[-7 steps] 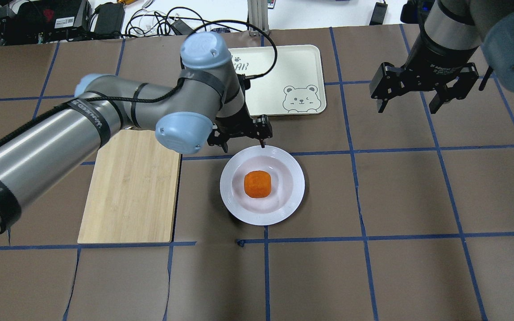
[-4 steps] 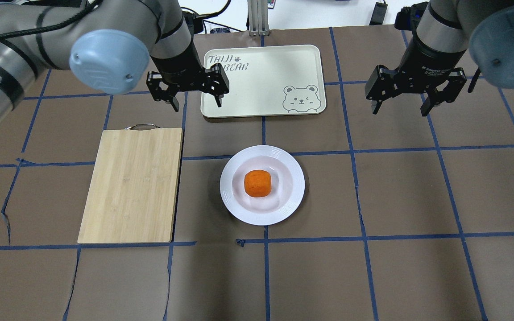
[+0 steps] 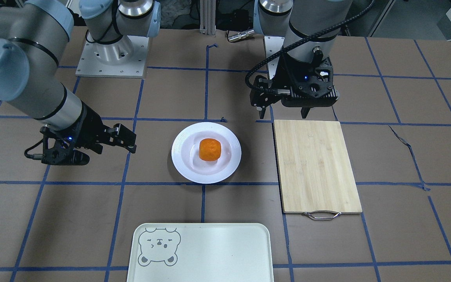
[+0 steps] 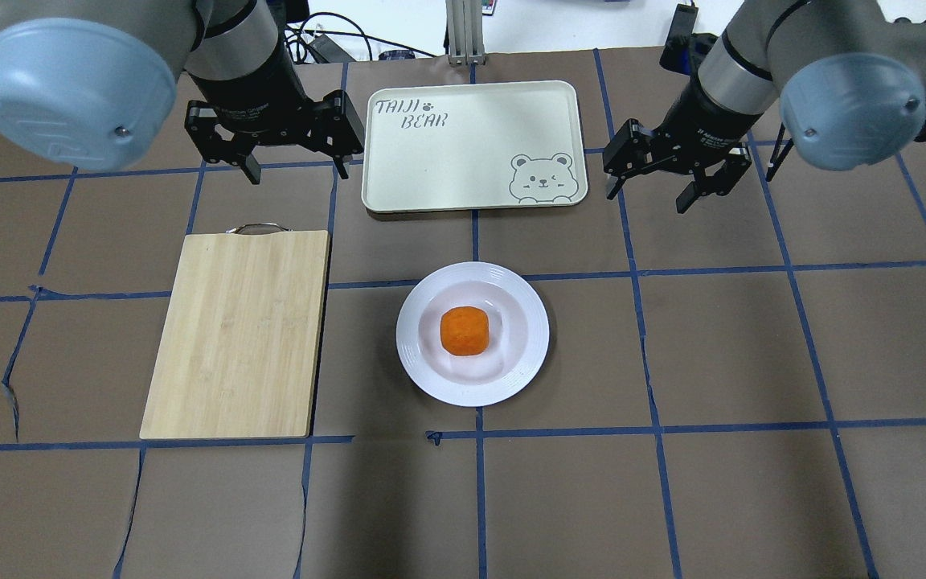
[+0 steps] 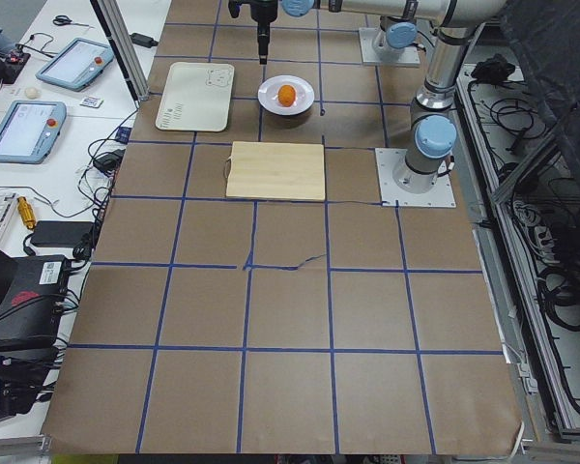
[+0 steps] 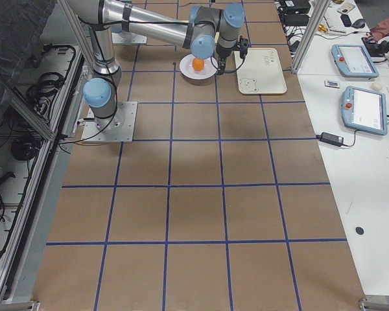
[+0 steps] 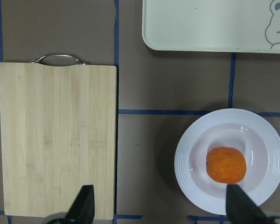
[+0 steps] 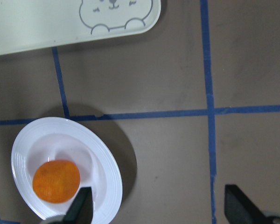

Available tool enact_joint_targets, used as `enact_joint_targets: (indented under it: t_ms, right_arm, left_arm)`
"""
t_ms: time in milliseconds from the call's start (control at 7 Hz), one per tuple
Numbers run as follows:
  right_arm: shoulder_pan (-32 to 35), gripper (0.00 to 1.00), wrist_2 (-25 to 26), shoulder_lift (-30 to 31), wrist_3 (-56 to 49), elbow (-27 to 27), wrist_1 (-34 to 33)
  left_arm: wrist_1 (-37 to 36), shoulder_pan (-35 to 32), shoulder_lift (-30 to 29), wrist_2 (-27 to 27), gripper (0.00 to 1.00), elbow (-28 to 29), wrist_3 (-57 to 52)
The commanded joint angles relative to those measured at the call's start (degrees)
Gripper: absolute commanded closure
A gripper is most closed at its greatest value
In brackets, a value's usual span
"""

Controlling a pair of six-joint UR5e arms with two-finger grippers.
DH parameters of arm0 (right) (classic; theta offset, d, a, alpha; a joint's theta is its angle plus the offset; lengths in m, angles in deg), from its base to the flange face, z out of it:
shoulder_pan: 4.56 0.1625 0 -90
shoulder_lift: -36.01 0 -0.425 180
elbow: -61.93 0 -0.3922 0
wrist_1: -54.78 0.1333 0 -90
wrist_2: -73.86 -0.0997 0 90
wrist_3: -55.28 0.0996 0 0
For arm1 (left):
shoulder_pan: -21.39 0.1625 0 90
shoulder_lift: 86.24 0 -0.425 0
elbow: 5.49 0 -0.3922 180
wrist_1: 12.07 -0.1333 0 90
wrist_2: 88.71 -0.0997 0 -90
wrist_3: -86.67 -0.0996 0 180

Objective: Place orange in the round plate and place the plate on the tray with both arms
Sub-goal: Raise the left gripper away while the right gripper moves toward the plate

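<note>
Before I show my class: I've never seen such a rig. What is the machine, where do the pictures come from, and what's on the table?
It is a robot with two jointed arms, each ending in a two-finger pincer. One camera looks down from behind it, one faces it, two look along the table from its ends, and two sit on the wrists. On the table lie a white round plate with the orange in it, a cream tray, and a bamboo cutting board. The left pincer and right pincer hang open, holding nothing.
</note>
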Motion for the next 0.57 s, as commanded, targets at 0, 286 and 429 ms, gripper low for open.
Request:
enact_joint_targets:
  t_ms: [0, 286, 429]
  right_arm:
    - [0.0, 0.0, -9.5, -3.7, 0.0, 9.4, -15.6]
    - [0.2, 0.0, -17.4, -7.9, 0.0, 14.0, -24.9]
    - [0.3, 0.0, -19.8, -10.4, -0.1, 14.8, -28.2]
  left_arm:
    - [-0.4, 0.3, 0.4, 0.1, 0.0, -0.5, -0.2]
    - [-0.6, 0.3, 1.3, -0.2, 0.0, -0.5, 0.0]
    - [-0.5, 0.4, 2.4, -0.4, 0.0, -2.4, 0.0]
